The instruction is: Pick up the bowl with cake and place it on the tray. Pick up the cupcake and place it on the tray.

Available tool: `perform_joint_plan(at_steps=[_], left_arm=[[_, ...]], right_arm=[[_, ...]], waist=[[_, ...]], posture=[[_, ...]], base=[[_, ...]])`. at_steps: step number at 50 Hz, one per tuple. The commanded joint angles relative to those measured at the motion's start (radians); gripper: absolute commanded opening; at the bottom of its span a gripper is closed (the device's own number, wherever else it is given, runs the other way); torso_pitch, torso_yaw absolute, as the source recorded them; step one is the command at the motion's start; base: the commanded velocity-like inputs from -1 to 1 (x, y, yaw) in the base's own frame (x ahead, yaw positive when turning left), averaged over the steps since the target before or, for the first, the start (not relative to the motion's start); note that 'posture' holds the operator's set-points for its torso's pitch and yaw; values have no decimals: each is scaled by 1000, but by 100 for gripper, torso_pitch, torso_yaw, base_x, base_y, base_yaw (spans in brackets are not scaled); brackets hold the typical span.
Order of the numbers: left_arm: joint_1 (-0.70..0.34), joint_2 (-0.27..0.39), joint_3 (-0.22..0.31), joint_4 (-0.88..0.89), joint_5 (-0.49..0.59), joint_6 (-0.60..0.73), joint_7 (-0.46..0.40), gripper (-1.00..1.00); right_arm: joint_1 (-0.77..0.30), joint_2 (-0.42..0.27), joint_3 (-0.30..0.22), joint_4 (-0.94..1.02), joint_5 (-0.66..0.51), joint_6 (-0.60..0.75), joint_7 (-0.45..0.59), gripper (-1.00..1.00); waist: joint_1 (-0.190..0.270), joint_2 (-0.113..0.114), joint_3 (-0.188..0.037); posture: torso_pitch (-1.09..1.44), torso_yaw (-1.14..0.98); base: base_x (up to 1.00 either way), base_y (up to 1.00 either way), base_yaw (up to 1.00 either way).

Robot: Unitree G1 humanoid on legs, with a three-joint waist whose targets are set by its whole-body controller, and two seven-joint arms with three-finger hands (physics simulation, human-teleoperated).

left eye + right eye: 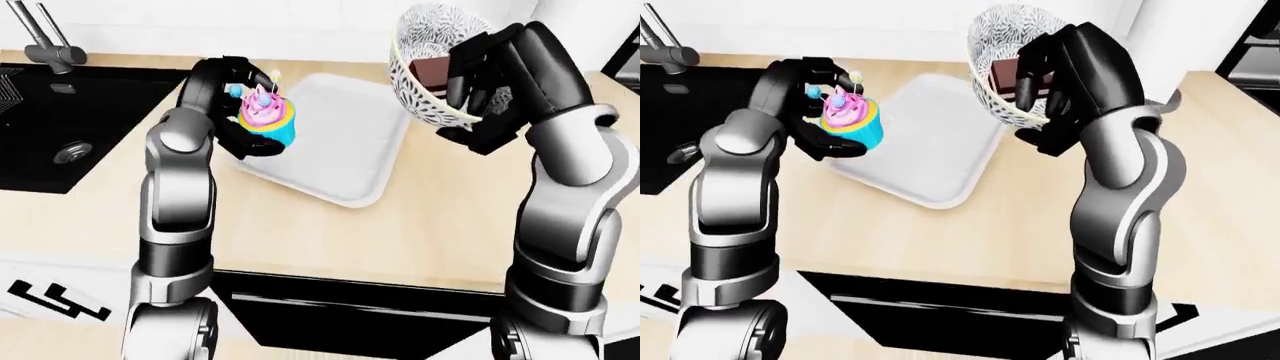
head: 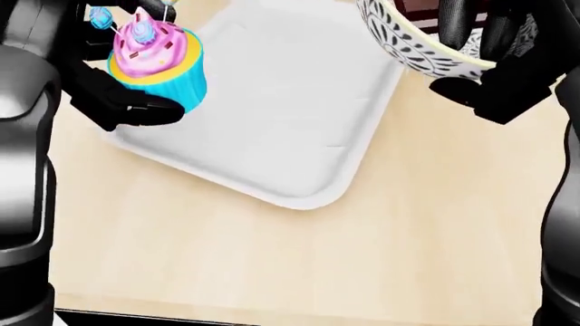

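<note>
Aloft, unlabelled cupcake point(image 2: 154, 61) and bowl point(image 1: 425, 82) overhang tray point(image 2: 272, 115).

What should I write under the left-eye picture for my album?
Robot's left hand holds a cupcake over the tray; right hand lifts a bowl.

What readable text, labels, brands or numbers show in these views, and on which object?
None readable.
Bowl: leaf pattern only, no lettering.
Cupcake: sprinkles and candy toppers, no label.
Tray: plain white, unmarked.
Floor mark at the left-eye view's bottom left: a bold black angular shape, partly cut off; cannot tell whether it is a letter or just a pattern.
</note>
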Motion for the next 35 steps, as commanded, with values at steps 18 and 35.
perform_joint_plan(at_steps=[18,35], left_arm=[[-47,46,37,-217,51,95,-65,-100],[-28,50,46,-220,38,84,-55,-100]], right_arm=[[-310,-41,18,-3,-38,81,103,-100],[-378,7,56,306,-40,-86,-49,-100]], waist=[[-3,9,-44],[10,3,-35]], posture=[[0,0],[0,0]], base=[[0,0,0],[0,0,0]])
